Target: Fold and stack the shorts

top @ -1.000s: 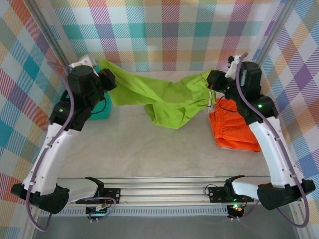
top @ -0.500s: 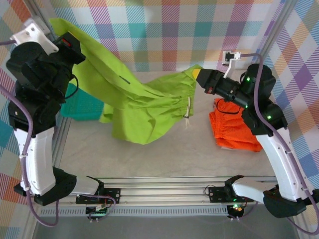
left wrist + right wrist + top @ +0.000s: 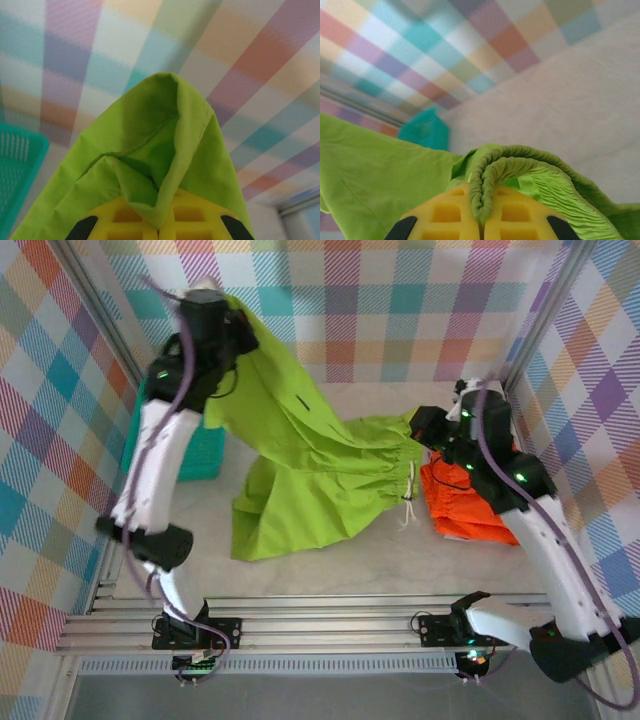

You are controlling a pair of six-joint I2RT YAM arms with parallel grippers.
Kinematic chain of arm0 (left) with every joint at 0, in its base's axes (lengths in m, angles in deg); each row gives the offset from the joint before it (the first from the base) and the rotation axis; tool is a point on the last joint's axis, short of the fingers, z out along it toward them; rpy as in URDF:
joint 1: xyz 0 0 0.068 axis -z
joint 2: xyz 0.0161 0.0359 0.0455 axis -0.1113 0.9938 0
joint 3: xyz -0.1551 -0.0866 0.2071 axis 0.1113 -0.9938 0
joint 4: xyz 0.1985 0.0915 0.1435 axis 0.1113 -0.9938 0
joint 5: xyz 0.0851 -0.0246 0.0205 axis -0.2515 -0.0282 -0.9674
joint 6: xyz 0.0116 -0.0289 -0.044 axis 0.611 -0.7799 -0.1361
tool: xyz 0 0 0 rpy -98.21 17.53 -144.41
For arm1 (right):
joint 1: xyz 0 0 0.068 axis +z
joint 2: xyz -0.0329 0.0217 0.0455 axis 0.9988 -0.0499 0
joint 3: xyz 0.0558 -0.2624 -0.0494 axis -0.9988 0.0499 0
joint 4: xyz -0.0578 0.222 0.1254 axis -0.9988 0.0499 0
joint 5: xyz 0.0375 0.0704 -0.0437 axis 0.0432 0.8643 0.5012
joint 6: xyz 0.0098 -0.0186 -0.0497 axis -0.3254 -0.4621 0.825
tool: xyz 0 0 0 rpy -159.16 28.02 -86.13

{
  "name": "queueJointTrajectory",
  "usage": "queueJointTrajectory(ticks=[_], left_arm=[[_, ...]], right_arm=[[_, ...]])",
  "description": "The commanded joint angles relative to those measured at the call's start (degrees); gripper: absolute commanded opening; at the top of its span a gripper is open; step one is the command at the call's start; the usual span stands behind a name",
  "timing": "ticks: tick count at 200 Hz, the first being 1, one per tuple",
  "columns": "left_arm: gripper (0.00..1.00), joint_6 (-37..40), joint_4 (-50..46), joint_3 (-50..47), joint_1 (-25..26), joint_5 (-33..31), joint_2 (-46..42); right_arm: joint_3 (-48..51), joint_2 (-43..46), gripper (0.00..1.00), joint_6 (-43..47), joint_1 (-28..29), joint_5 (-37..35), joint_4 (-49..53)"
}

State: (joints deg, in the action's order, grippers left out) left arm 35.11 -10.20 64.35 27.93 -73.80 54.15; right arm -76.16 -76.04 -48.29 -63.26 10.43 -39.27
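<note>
**Inspector:** Boundaries and clearance?

**Assessor:** Plaid walls [image 3: 400, 300] close the table [image 3: 330, 570] on the far side and on both flanks. A metal rail [image 3: 330, 625] runs along the near edge. A teal basket [image 3: 200, 455] stands against the left wall towards the far corner. The orange shorts [image 3: 470, 510] lie on the right side of the table, near the right wall. Bare surface lies open across the near centre, between the hanging green cloth and the rail.

**Inspector:** Left gripper?

**Assessor:** The left gripper [image 3: 238, 328] is raised high at the far left, above the basket and close to the back wall. Its jaws are clamped on an edge of the lime green shorts [image 3: 310, 470]. The wrist view shows a fold of that cloth pinched between the yellow pads [image 3: 195, 205].

**Inspector:** Right gripper?

**Assessor:** The right gripper [image 3: 425, 430] sits lower, right of centre, over the far edge of the orange shorts. It is closed on the green pair's gathered waistband. Its wrist view shows the elastic ridge nipped between the pads.

**Inspector:** Position of the garment?

**Assessor:** It spans both grippers, sloping from high left down to the right. The legs drape to the table left of centre. A white drawstring [image 3: 408, 502] dangles just beside the orange shorts. Whether it touches them cannot be determined.
</note>
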Motion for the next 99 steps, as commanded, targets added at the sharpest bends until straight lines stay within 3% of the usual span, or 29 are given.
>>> queueJointTrajectory(ticks=[1,36,54,75,89,99], left_arm=[[0.01,-4.3,0.5,-0.7,-1.4,3.9,8.4],[0.17,-8.0,3.1,5.9,-3.2,8.5,21.6],[0.40,-7.7,1.4,12.4,-3.3,9.8,25.2],[0.58,-8.1,-1.2,12.4,-3.3,10.2,22.1],[0.65,-8.1,-2.6,7.2,-3.3,10.6,16.7],[0.70,-8.6,-2.3,0.0,-3.3,10.5,10.7]], right_arm=[[1.7,-6.4,0.00,-0.7,-3.3,-1.6,-0.8],[-1.5,-20.0,0.00,-1.6,-10.8,6.5,-7.6],[-7.5,-28.3,0.04,-2.4,-13.6,10.2,-7.5],[-16.4,-37.8,0.18,-3.6,-16.0,15.6,-6.1],[-22.7,-43.5,0.40,-4.1,-17.3,18.0,-3.5],[-27.2,-46.5,0.50,-4.1,-18.2,19.6,-0.9]])
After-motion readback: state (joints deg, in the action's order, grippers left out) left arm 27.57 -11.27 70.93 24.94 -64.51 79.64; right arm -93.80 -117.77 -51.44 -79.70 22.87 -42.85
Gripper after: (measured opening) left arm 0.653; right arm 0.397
